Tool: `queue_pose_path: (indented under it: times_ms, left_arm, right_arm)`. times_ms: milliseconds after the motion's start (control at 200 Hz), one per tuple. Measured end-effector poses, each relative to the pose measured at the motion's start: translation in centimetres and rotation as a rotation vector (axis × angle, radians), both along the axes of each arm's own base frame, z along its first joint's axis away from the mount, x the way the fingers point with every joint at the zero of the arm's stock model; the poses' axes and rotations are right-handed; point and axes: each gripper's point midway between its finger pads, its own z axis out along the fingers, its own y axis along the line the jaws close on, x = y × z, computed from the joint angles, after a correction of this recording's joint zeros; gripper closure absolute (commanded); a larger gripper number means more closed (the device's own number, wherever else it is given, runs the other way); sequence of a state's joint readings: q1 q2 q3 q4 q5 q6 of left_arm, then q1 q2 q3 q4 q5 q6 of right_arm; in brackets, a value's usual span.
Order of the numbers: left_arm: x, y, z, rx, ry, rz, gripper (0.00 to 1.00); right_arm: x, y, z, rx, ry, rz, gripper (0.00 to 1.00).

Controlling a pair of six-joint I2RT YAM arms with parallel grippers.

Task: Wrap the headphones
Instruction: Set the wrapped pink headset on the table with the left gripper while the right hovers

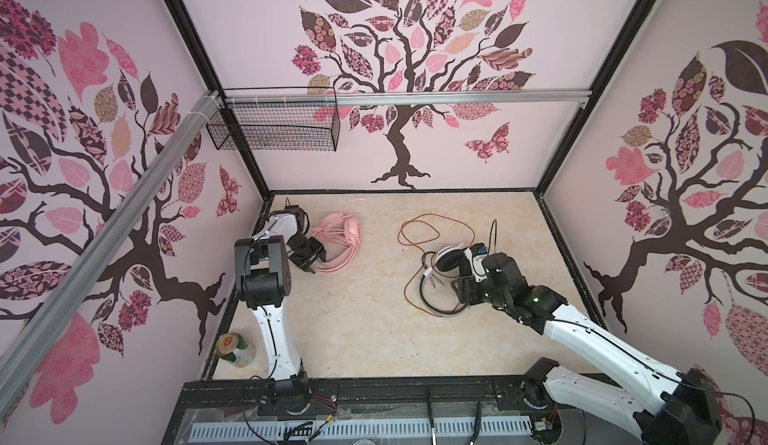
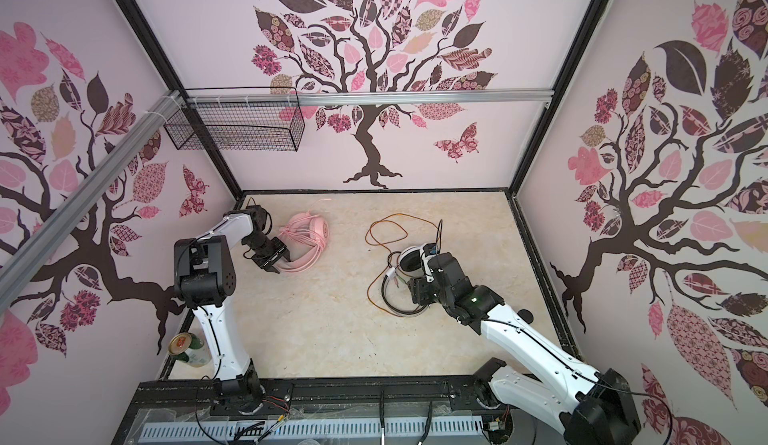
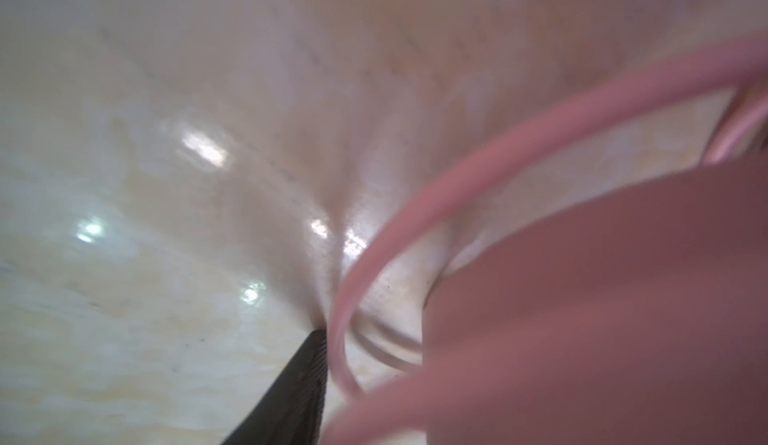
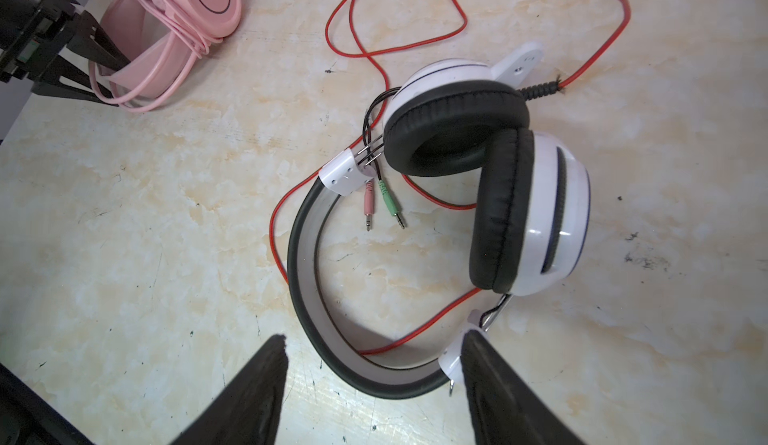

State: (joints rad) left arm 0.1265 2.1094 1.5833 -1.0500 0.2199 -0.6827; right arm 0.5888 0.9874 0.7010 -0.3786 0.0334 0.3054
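Observation:
The pale pink headphones (image 1: 347,233) (image 2: 313,235) (image 4: 187,6) lie at the back left, pink cable wound round the headband. My left gripper (image 1: 318,258) (image 2: 282,261) stands open at the headband's near end, one finger on each side of the band. The left wrist view shows one dark finger (image 3: 303,380) beside a blurred pink cable loop (image 3: 415,222). The white-and-black headphones (image 1: 449,258) (image 2: 409,260) (image 4: 498,152) lie right of centre, their orange-red cable (image 1: 415,222) (image 4: 415,27) spread loose. My right gripper (image 1: 460,289) (image 2: 415,289) (image 4: 374,384) hangs open over their headband.
A pink and a green plug (image 4: 380,206) lie inside the white headset's arc. A green can (image 1: 235,349) lies at the front left corner. A wire basket (image 1: 274,125) hangs on the back wall rail. Black frame edges (image 1: 561,247) border the marbled table (image 1: 353,318).

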Motion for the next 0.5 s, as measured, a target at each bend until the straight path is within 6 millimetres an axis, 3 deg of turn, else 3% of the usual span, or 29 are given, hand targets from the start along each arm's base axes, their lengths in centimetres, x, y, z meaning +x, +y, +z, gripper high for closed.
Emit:
queue_pose_path:
  times_ms: [65, 250, 380, 500]
  left_arm:
    - [0.0, 0.3, 0.6, 0.016, -0.011, -0.001, 0.21]
    - [-0.1, 0.5, 3.8, 0.053, -0.072, -0.022, 0.03]
    - [-0.7, -0.4, 7.4, 0.094, -0.134, -0.06, 0.03]
    - [-1.4, -3.0, 12.2, 0.119, -0.247, -0.134, 0.03]
  right_arm:
    - [0.0, -0.1, 0.1, -0.005, -0.004, -0.003, 0.31]
    - [0.2, -0.7, 0.5, -0.022, -0.029, -0.019, 0.31]
    - [0.2, -1.1, 0.6, -0.036, -0.038, -0.035, 0.31]
    - [0.1, -1.3, 0.4, -0.046, -0.032, -0.04, 0.31]
